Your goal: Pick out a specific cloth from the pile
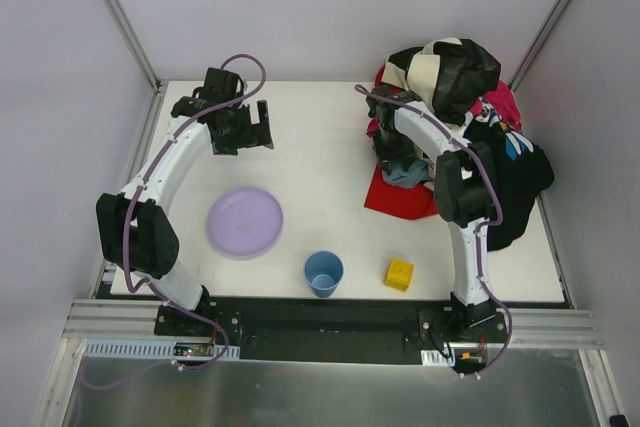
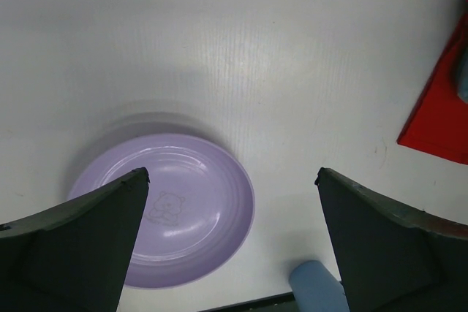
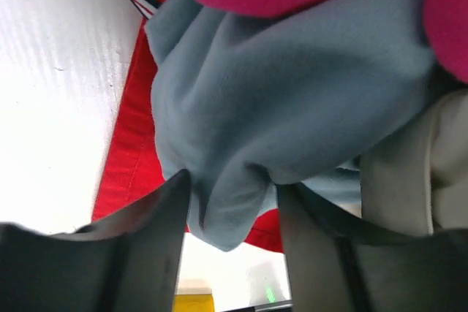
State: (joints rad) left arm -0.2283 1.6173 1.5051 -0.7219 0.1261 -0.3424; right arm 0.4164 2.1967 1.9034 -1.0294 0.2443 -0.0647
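The red cloth (image 1: 395,199) lies flat on the table, mostly buried under the pile; its edge with a seam line shows in the right wrist view (image 3: 128,158) and in the left wrist view (image 2: 439,118). The pile is topped by the cream-and-black jacket (image 1: 450,72), with a magenta piece (image 1: 503,102) and a grey-blue piece (image 1: 405,175). My right gripper (image 1: 385,147) is down at the pile's left side; its jaws (image 3: 232,180) pinch a fold of the grey-blue cloth (image 3: 292,85), just above the red cloth. My left gripper (image 1: 250,132) is open and empty over the back left of the table (image 2: 230,173).
A purple plate (image 1: 245,222) sits at the front left, also under the left wrist (image 2: 190,202). A blue cup (image 1: 323,273) and a yellow block (image 1: 399,274) stand near the front edge. A black garment (image 1: 515,187) drapes over the table's right side.
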